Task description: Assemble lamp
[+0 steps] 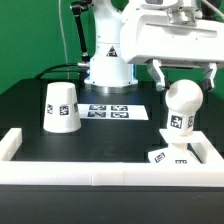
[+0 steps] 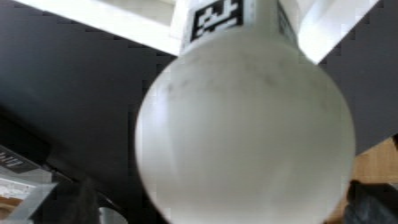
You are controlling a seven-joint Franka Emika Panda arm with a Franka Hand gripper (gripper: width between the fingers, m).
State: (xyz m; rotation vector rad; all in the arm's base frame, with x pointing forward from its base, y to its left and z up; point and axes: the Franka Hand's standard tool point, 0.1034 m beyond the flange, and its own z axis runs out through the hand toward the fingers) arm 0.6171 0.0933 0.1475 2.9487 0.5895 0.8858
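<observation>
The white ball-shaped bulb [image 1: 181, 104] stands upright, neck down, over the low flat base block [image 1: 170, 156] near the front of the exterior view's right. Whether the neck is seated in the base I cannot tell. My gripper [image 1: 183, 80] hangs just above the bulb's top, its dark fingers [image 1: 156, 72] spread wider than the ball. In the wrist view the bulb [image 2: 240, 120] fills the frame between the fingers [image 2: 32, 195], with a gap showing at one side of my gripper [image 2: 222, 212]. The truncated-cone shade [image 1: 60, 107] stands alone on the exterior view's left.
The marker board [image 1: 108, 112] lies flat behind the middle of the table. A long white rail [image 1: 100, 172] edges the table's front and both sides. The robot's base [image 1: 108, 65] stands at the back.
</observation>
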